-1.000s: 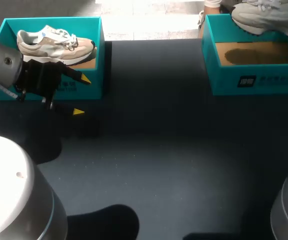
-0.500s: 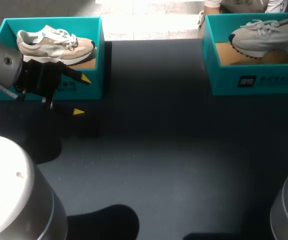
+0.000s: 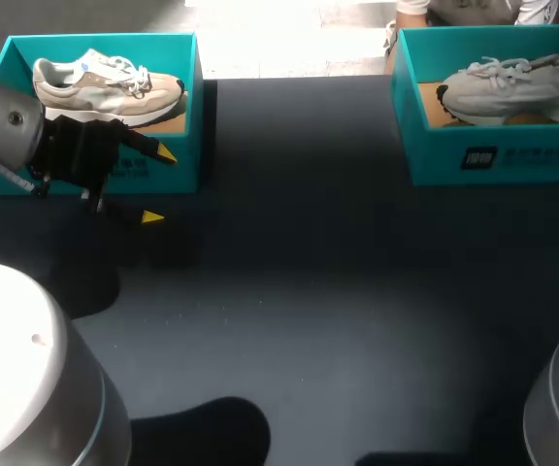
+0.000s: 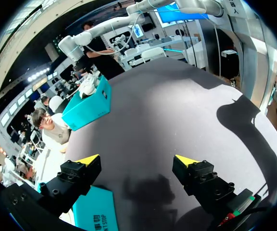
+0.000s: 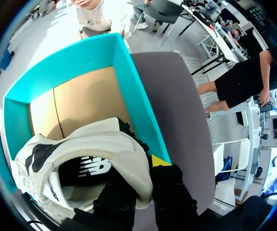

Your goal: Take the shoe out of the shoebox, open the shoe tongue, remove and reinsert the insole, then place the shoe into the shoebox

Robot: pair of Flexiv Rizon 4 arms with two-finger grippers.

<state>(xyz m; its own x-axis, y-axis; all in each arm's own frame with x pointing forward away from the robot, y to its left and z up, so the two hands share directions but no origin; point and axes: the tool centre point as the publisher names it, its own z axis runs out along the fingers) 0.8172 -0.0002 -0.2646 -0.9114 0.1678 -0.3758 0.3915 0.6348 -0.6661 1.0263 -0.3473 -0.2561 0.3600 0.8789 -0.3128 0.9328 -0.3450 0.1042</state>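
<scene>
**A:** Where is our shoe just now?

**B:** The grey shoe (image 5: 81, 154) is in our right claw (image 5: 143, 171), which is pinching its padded heel rim, one finger inside the collar and the yellow-tipped one outside. Below the claw, the shoe hangs at about the rim of the teal shoebox (image 5: 133, 96). The sole is not touching the cardboard floor.

**A:** And our left claw?

**B:** Our left claw (image 3: 159, 184) is spread wide and holds nothing. It hangs over the table (image 3: 309, 291), and just beside it the second shoebox (image 3: 187, 146) holds a beige shoe (image 3: 105, 87).

**A:** How will the grey one handle?

**B:** We judge it light, with a soft upper and a firmer heel and sole. The heel rim looks like a good hold, since the mesh would crumple and the loose laces could snag. We'd take the tongue by its top edge and the insole by its heel end.
</scene>
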